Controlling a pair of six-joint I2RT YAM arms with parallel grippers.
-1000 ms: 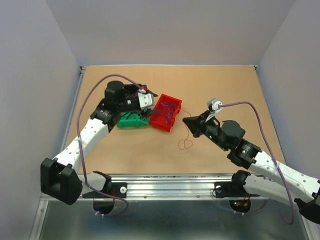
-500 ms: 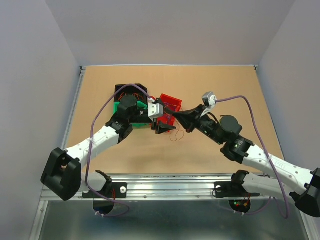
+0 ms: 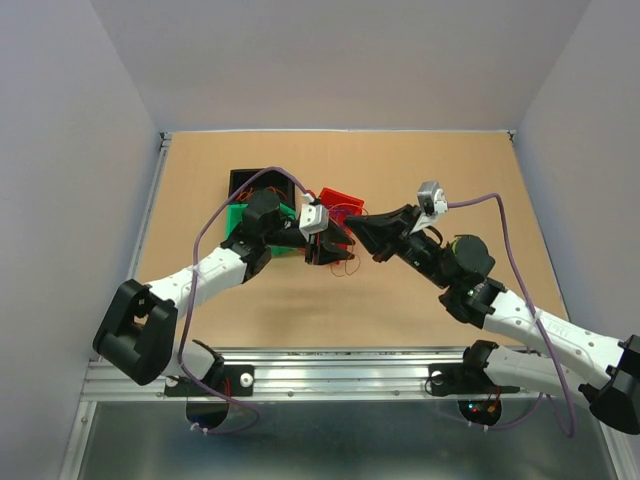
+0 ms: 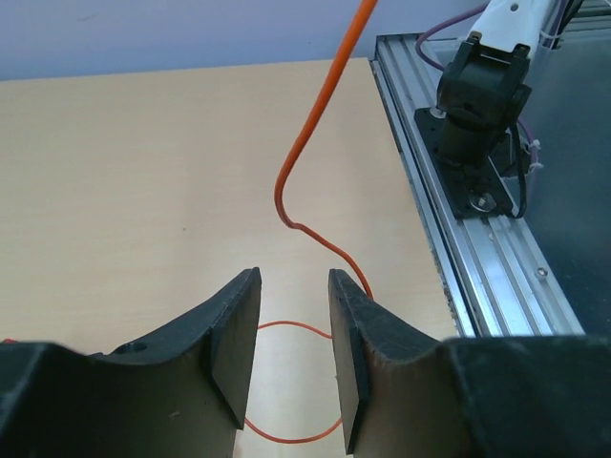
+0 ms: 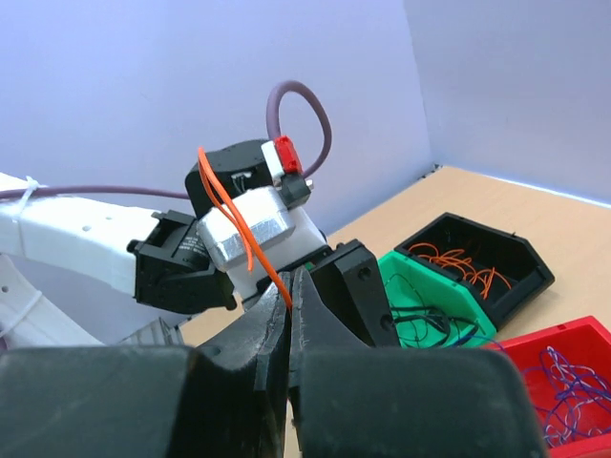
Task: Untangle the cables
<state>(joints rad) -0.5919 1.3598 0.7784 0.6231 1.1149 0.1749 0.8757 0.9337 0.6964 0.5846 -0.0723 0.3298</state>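
My right gripper (image 5: pixel 293 298) is shut on a thin orange cable (image 5: pixel 250 239), which rises above its jaws. In the top view the right gripper (image 3: pixel 353 227) reaches over the red bin (image 3: pixel 345 196) from the right. The orange cable (image 3: pixel 347 268) hangs from it to a loop on the table. My left gripper (image 3: pixel 328 256) is open beside it. In the left wrist view the left gripper (image 4: pixel 291 286) hovers over the orange cable (image 4: pixel 296 162), whose loop lies between and below the open jaws without being held. Purple cables (image 5: pixel 558 372) lie in the red bin.
A black bin (image 5: pixel 520 253) holds orange cables and a green bin (image 5: pixel 449 291) holds black ones; both stand left of the red bin (image 5: pixel 573 334). The two wrists are very close together. The table's metal front rail (image 4: pixel 477 239) is on the right of the left wrist view.
My left gripper has swung from the bins over to the orange cable's loop. My right gripper has moved left and up with the orange cable, towards the red bin.
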